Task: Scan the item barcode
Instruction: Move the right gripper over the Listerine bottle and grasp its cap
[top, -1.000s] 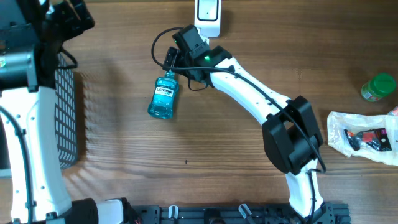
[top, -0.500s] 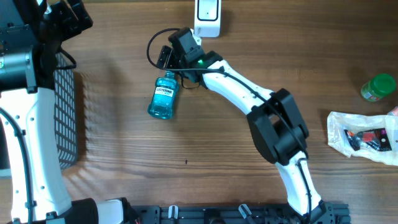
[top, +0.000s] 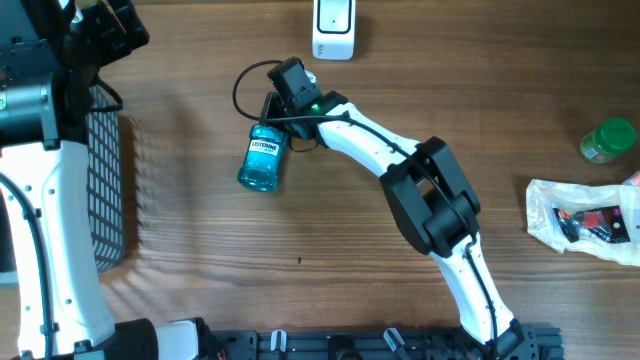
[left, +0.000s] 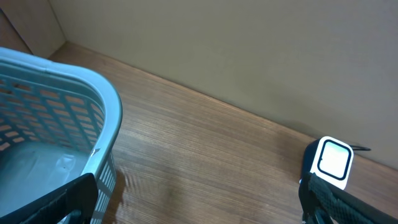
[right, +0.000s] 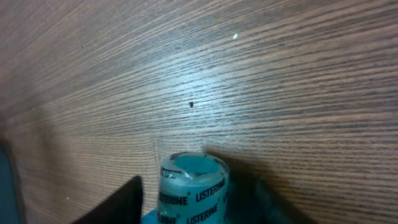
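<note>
Overhead, the mouthwash bottle (top: 262, 160) lies on its side on the table (top: 350, 280) near the scanner (top: 333, 25), with the right gripper (top: 280, 108) at its cap end. In the left wrist view, the left gripper (left: 199, 210) is spread wide near the basket (left: 62, 118). In the right wrist view, the fingers (right: 121, 202) flank the bottle's cap, but whether they clamp it cannot be told.

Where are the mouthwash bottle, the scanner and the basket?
mouthwash bottle (top: 263, 150), overhead view, on its label
scanner (top: 333, 22), overhead view, on its white face
basket (left: 50, 115), left wrist view, on its latticed wall
</note>
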